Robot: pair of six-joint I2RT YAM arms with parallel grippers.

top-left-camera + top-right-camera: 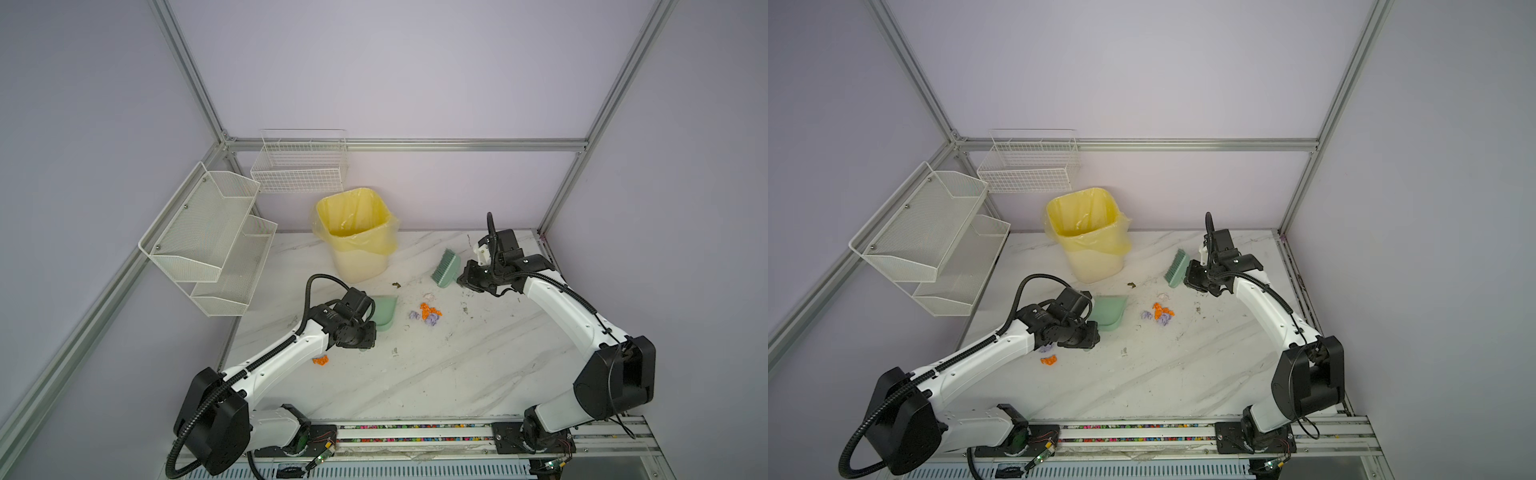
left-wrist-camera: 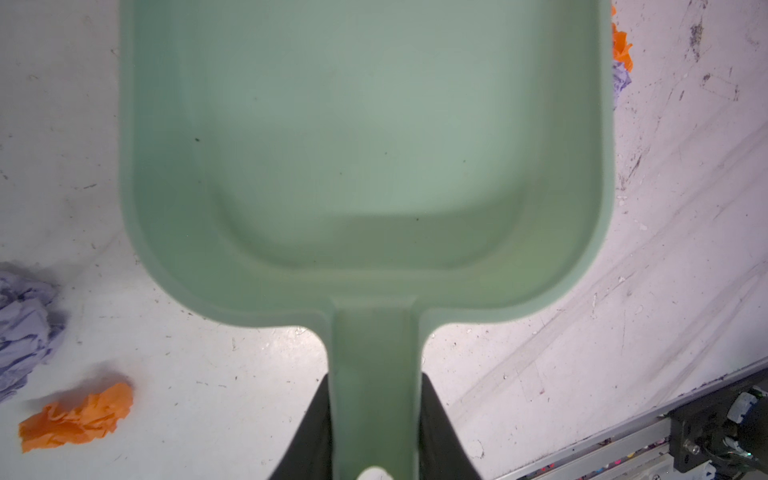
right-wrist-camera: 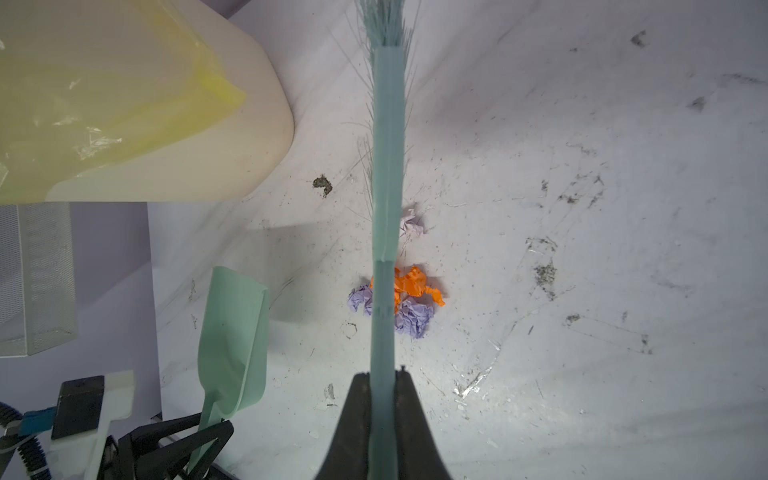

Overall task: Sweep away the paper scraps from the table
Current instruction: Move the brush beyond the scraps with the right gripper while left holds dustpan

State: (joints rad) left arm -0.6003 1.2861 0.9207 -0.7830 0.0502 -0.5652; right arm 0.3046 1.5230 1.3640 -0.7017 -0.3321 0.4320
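Two arms worked over one white marble tabletop point(image 1: 436, 374). The left end effector point(image 2: 376, 380) was clamped on the handle of the single mint-green dustpan point(image 2: 365, 145), with a dark finger pressed to either side. The right end effector point(image 3: 381, 374) was closed tight on the handle of the one matching brush point(image 3: 388, 145), its bristles pointing away from the wrist. In both top views the brush sat just right of the one cream bin point(image 1: 357, 232) with its yellow liner. The dustpan lay nearer the front, left of centre.

The paper scraps point(image 3: 415, 286) lay on the tabletop in two groups. The main cluster sat between dustpan and brush, apart from both. It held two lavender wads point(image 3: 411, 318) flanking an orange clump whose pieces could not be counted apart, with one paler wad point(image 3: 412, 226) just beyond them. The second group, two pieces, lay beside the left forearm: one orange wad point(image 1: 1049, 360) and one purple wad point(image 1: 1045, 348), near each other but apart. In a top view only the orange one point(image 1: 320, 360) showed, the arm hiding its neighbour. One small dark speck point(image 1: 396, 284) sat between bin and cluster. Two white racks were fixed at the back left corner, one two-tier mesh shelf point(image 1: 208, 241) and one wire basket point(image 1: 299, 166)
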